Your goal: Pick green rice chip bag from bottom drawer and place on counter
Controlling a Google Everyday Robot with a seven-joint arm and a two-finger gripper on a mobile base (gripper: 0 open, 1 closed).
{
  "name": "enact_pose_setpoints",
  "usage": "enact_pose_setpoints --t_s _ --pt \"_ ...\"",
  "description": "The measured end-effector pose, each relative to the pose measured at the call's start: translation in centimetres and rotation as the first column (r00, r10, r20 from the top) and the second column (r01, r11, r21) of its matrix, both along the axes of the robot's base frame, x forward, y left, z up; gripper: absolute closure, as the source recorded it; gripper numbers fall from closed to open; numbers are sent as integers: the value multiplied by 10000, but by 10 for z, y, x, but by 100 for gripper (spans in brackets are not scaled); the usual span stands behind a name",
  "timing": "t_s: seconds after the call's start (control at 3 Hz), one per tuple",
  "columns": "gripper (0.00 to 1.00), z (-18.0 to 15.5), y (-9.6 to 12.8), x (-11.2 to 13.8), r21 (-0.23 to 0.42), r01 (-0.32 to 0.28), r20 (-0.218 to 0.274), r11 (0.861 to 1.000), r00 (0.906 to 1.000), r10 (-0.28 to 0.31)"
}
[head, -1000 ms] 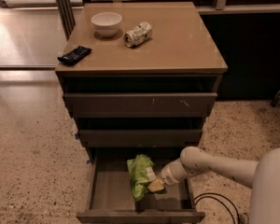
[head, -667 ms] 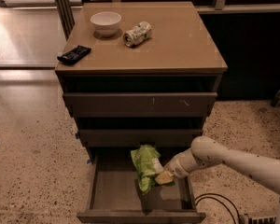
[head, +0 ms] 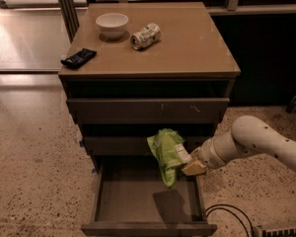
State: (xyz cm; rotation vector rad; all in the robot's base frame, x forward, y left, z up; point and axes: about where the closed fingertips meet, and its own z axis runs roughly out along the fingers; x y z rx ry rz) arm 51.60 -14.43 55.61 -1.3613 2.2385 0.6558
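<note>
- Lifted since a second ago, the green rice chip bag has risen out of the bottom drawer and now hangs in the air above it.
- It was lying crumpled on the drawer floor before; now its upper part overlaps the front of the middle drawer, and its lower tip dangles over the open box.
- The gripper has come up with it and sits at the bag's 4 o'clock, its tan fingers pinched closed on the bag's right edge.
- The white robot arm reaches in from 3 o'clock, sloping down toward the gripper.
- The bottom drawer is pulled well out toward me, and the bag casts a dark shadow on its floor.
- The top drawer and the middle drawer are each pulled out only a little.
- The counter is a tan square top above the drawers, well apart from the bag.
- On the counter, a white bowl stands at about 11 o'clock.
- A crushed silver-white can lies on its side just beside the bowl, at the bowl's 4 o'clock.
- A small black wrapper lies near the counter's 9 o'clock edge.
- A black cable loops on the speckled floor at 5 o'clock of the cabinet.
</note>
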Motion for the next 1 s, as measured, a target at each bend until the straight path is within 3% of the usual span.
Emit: enact_pose_setpoints --t_s 0.33,0.67,1.0 --pt "100 77 -15 -2 -408 61 775 9991 9970 -29" --pt "100 77 -15 -2 -406 61 777 9992 9970 -29" --pt "100 106 -18 7 -50 15 1379 10000 9904 -8"
